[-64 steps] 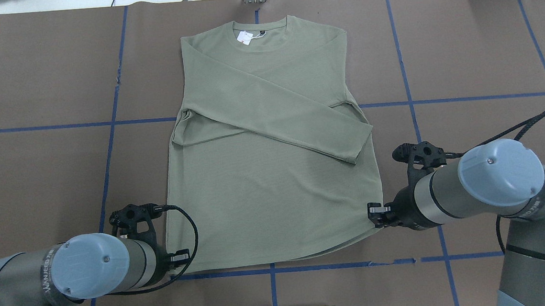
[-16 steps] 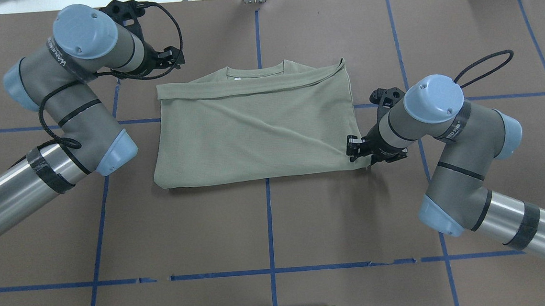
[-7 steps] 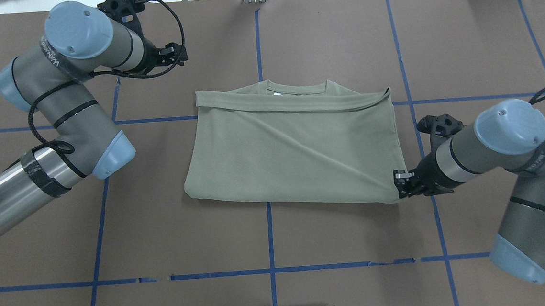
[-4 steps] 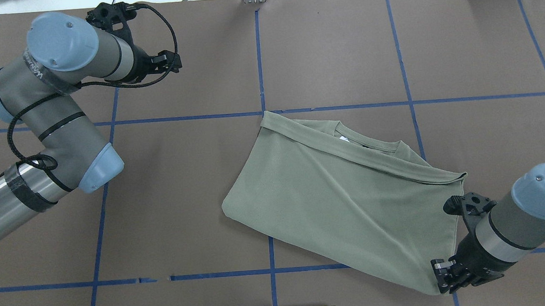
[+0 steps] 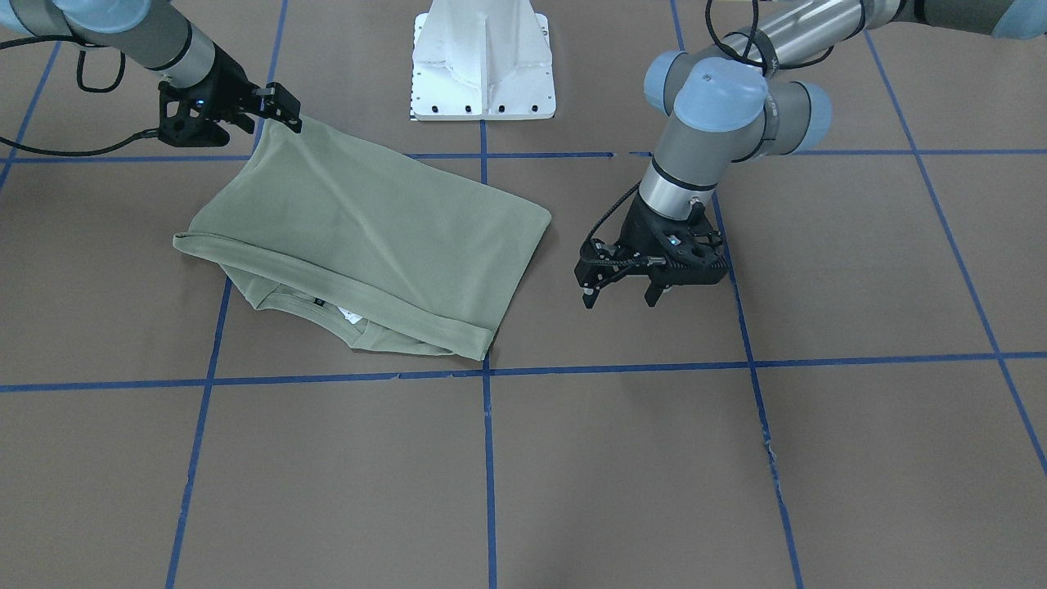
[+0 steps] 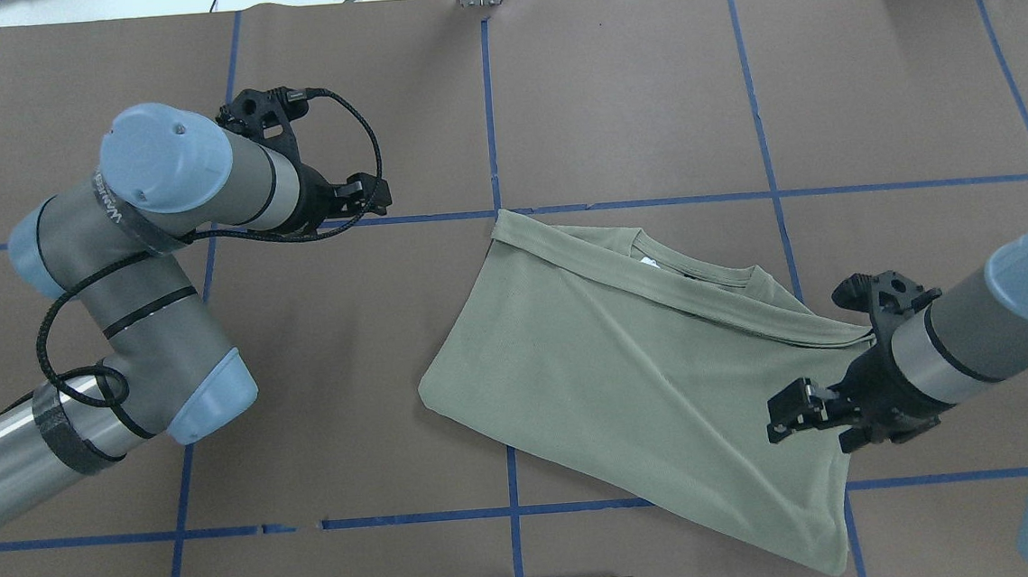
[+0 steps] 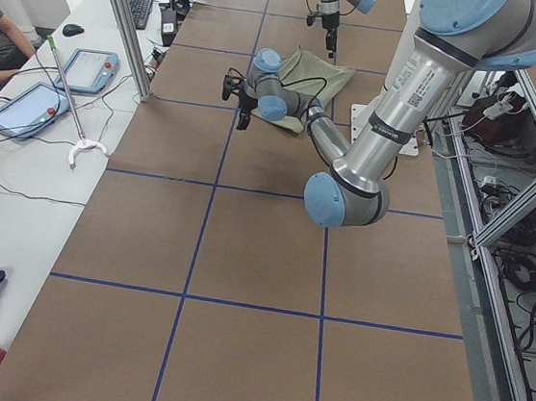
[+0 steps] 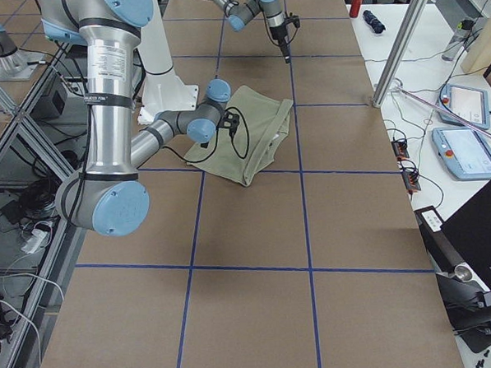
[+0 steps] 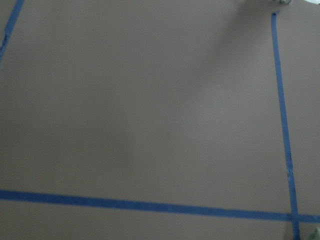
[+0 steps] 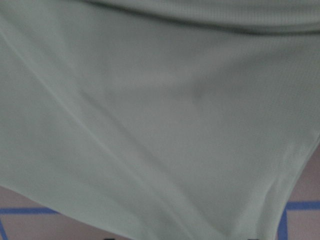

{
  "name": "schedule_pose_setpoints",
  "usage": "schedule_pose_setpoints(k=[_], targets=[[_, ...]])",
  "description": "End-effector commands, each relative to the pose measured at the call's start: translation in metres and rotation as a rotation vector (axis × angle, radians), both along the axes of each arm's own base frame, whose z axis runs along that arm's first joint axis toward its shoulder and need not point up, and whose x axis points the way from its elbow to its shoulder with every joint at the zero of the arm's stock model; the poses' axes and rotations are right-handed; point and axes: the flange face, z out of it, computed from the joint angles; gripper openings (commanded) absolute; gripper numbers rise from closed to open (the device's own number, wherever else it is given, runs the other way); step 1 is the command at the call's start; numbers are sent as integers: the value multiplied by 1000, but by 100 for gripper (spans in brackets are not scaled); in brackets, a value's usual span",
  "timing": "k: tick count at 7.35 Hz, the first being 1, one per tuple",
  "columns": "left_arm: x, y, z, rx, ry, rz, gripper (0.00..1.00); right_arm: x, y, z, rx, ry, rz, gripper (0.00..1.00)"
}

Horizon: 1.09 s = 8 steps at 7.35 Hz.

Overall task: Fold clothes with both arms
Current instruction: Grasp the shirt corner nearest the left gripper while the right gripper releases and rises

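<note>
- At left, the left gripper (image 5: 620, 296) hovers over the bare table (image 6: 321, 374), well apart from the shirt. Front view shows the jaws wide with nothing in them. Its wrist camera sees only brown cover and blue tape lines (image 6: 349, 523).
- Right of centre, the shirt (image 6: 628, 371) lies flat and askew to the tape grid. It is folded once bottom-to-top, with the hem band (image 6: 659, 292) just short of the neck (image 6: 693, 267). No sleeve shows.
- At right, the right gripper (image 6: 781, 415) hangs above the shirt's near right part, and no cloth is drawn up to it. The jaws are parted.
- Step, as judged: between folds. The first fold is laid and the second not yet begun.
- Next move calls for each gripper to come down on a short side edge and pinch all layers together, then one side is carried across the other. Because the shirt lies skewed, grasp points should follow its edges, not the grid.
</note>
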Motion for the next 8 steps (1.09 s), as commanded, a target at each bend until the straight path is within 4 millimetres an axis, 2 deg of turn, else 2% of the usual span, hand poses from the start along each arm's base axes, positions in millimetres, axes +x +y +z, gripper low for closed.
schedule_pose_setpoints(k=[1, 2, 3, 4, 6, 8], targets=[[45, 82, -18, -179, 8, 53, 100, 24, -64, -40, 84, -47, 184, 100], [73, 120, -17, -262, 14, 71, 100, 25, -73, -47, 123, -41, 234, 100], [95, 145, -14, -335, 13, 60, 100, 26, -78, -54, 140, -52, 241, 100], [102, 149, -14, -334, 8, 31, 99, 26, -81, -55, 142, -53, 244, 100], [120, 143, -13, -356, -7, 4, 98, 26, -81, -56, 143, -55, 242, 100], [130, 140, -6, -388, -15, -17, 89, 28, -81, -56, 143, -57, 243, 100]])
